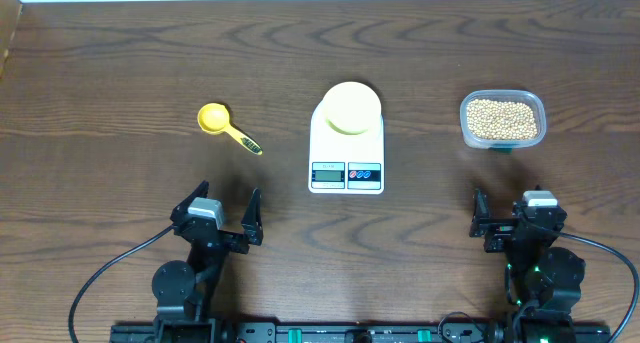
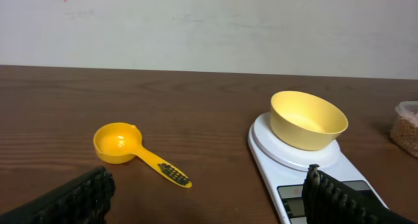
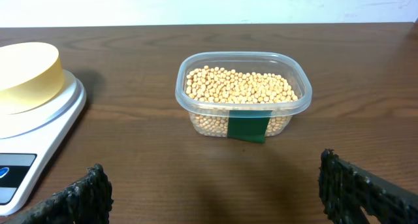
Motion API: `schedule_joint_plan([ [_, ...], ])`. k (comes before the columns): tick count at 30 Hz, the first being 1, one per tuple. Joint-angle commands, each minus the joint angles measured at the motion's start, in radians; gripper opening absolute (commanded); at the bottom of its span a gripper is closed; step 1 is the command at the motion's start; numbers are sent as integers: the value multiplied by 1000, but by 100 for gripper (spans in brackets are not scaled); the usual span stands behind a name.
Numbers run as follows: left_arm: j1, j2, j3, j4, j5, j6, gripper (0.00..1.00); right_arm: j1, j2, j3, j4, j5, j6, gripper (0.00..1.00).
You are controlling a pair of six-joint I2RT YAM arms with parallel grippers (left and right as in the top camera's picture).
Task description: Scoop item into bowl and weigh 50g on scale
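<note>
The tan beans (image 1: 502, 119) fill a clear tub (image 1: 466, 131) at the right, also in the right wrist view (image 3: 239, 87). The empty pale-yellow bowl (image 1: 348, 109) stands on the white scale (image 1: 346, 155) at the centre, seen also in the left wrist view, bowl (image 2: 307, 119) on scale (image 2: 268, 155). A bright yellow scoop (image 1: 222, 125) lies left of the scale, empty (image 2: 119, 142). My left gripper (image 1: 220, 211) is open and empty near the front edge, below the scoop (image 2: 206, 191). My right gripper (image 1: 508, 215) is open and empty, below the tub (image 3: 212, 188).
The dark wooden table (image 1: 120, 73) carries only these things. The tub has a green label (image 3: 248, 128) on its near side. Black cables run from both wrists toward the front edge.
</note>
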Motion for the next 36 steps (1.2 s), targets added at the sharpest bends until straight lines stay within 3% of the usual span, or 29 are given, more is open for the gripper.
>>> schedule_joint_plan([
  [1,5,-2,-30,-12,39,-37,94,-6,-5,-5,9,8,14,99],
  [4,5,23,-30,-11,38,-117,94,-6,-5,-5,63,8,14,99],
  [7,6,35,-28,-7,39,-301,94,-6,-5,-2,180,8,14,99],
  [9,5,35,-16,-6,47,-340,94,-6,-5,13,224,33,14,99],
  [18,6,79,154,90,88,-234,94,-6,173,272,197,130,-12,99],
  [27,5,500,558,90,118,-99,94,-6,639,692,197,64,-107,99],
  [30,6,688,736,85,113,-95,94,-6,801,830,196,-3,-107,99],
  [33,6,842,873,49,97,-95,94,-6,929,926,195,-188,-107,99],
  [36,6,959,971,-59,-16,-94,94,-6,1002,948,238,-382,-106,99],
])
